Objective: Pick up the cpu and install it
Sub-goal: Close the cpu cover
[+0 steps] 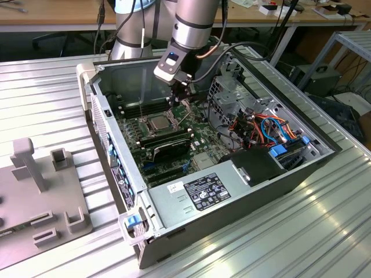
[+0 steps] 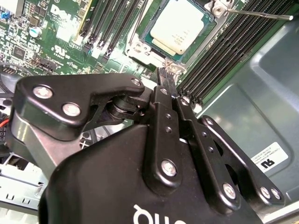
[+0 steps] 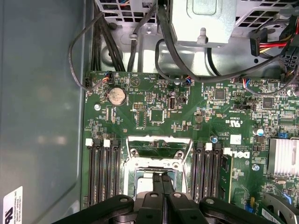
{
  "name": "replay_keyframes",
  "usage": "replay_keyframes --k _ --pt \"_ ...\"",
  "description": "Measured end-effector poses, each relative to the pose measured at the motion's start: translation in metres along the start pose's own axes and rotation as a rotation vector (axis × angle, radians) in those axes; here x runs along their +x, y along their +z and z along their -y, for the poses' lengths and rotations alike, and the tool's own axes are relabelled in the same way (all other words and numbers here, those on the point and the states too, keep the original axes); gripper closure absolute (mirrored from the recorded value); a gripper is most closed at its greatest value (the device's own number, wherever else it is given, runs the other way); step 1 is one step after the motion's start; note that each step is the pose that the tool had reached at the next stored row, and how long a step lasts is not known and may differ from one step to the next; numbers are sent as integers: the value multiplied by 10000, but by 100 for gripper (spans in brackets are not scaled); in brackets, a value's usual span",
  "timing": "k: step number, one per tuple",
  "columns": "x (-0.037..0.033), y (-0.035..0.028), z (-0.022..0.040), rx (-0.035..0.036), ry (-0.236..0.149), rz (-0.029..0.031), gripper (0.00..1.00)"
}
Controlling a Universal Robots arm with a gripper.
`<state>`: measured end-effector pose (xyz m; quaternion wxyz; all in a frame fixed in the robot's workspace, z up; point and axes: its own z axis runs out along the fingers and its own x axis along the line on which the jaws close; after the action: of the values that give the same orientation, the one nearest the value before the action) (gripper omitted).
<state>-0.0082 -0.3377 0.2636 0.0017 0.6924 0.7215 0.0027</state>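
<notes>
Now cpu (image 2: 180,28) flat, metal top upward

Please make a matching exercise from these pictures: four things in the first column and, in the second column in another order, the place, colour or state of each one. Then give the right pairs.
Column one
1. cpu
2. gripper
3. coin battery
4. power supply

Column two
A. grey box bearing a label
B. lying flat in the socket
C. round and silver, on the green board
D. fingers shut, close to the socket's frame

Pairs: 1-B, 2-D, 3-C, 4-A
</notes>
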Motion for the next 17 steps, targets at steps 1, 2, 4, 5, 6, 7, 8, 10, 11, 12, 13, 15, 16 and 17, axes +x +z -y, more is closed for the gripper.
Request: replay_keyframes --k 1,2,4,5,6,7,8,10,11,12,13,15,16,17 --pt "0 0 -4 0 0 -1 89" --pt "0 0 -6 0 0 0 89" --pt "0 0 -8 0 0 -1 89" --pt "0 0 -8 0 0 0 89" --pt "0 0 -8 0 1 -1 89" --pt "0 0 -9 -1 0 -1 89" --pt "0 0 -11 0 -1 -1 89" --pt "-1 0 -18 0 0 0 89" --pt "-1 0 -21 0 0 0 89" --pt "-1 0 -23 0 0 0 89" --pt "-1 0 -24 0 1 0 89" --pt "-1 0 -27 0 0 -1 89" --pt "-1 0 -28 0 1 0 89" --pt "-1 0 -29 0 0 -1 89"
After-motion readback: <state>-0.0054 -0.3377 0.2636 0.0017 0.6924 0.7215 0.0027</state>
